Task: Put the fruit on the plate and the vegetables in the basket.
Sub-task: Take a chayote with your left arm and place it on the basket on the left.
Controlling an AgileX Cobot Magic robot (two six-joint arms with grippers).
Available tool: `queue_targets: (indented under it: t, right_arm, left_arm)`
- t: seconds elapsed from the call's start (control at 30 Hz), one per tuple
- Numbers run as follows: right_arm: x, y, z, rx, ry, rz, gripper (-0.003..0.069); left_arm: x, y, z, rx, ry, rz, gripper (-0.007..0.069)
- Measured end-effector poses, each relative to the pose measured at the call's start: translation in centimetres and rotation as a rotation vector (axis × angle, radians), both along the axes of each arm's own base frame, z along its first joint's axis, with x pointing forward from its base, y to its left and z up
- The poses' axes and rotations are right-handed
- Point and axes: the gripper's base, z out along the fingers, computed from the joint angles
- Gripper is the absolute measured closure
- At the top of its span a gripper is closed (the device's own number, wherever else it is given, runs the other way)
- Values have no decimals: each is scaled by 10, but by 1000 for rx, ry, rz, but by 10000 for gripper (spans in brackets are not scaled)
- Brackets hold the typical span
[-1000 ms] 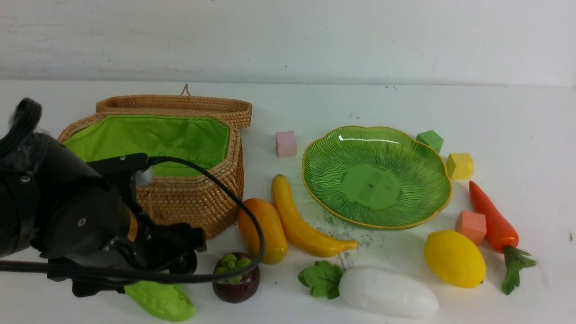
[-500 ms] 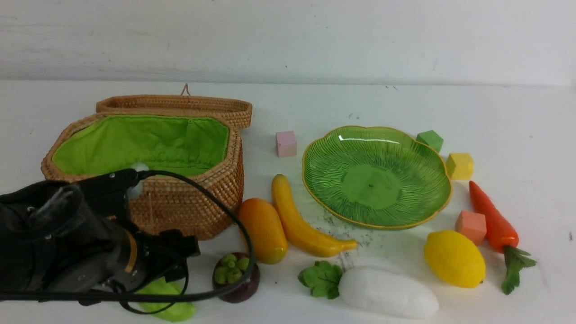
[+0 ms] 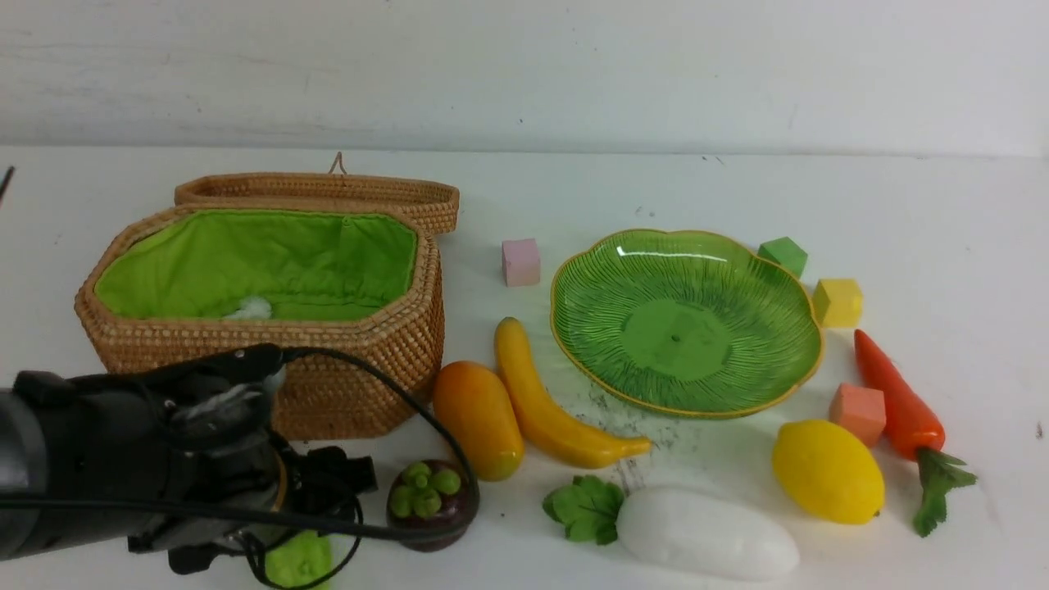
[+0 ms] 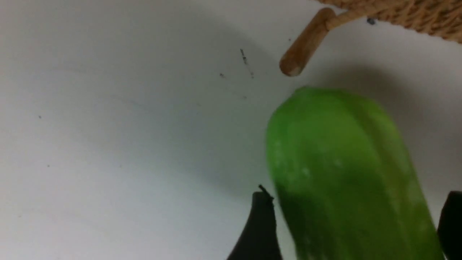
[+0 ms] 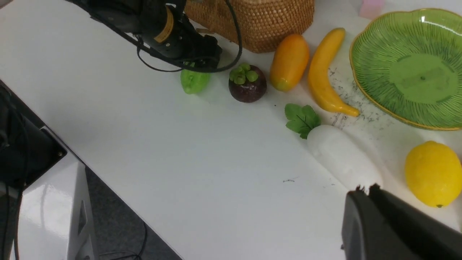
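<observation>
Gourd (image 3: 299, 559): on the table (image 3: 574, 188) in front of the basket (image 3: 352, 377), beside the mangosteen (image 3: 430, 504). The left gripper (image 4: 355, 227) straddles it, jaws apart, no clamp evident.
Radish (image 3: 705, 533), carrot (image 3: 897, 393): on the table.
Banana (image 3: 549, 410), mango (image 3: 479, 418), lemon (image 3: 828, 471): on the table.
Plate (image 3: 688, 279): empty.
Basket: open, no vegetables inside; one small white scrap, unidentified.
Right gripper (image 5: 368, 189): jaws together, empty.
Progress: nothing sorted yet.

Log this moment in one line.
left fingers: open astride gourd | right fingers: shut, empty | plate: empty | basket: no vegetables visible
</observation>
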Motion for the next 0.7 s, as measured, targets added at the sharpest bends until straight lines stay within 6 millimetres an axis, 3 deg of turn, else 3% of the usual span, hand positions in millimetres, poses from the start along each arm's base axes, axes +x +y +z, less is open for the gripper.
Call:
queue_targets:
  t: [0.23, 0.37, 0.4, 0.7]
  right_arm:
    - [-1, 2, 1, 1, -17, 39, 636]
    - [-2, 2, 1, -4, -26, 51, 636]
    - [-2, 3, 1, -4, -27, 54, 636]
    - [-2, 3, 1, -1, -27, 60, 636]
  left_arm:
    - [-1, 2, -9, 30, 46, 31, 37]
    - [-3, 2, -10, 38, 71, 17, 119]
    - [-4, 2, -10, 41, 83, 11, 169]
    - [-13, 7, -5, 114, 165, -30, 179]
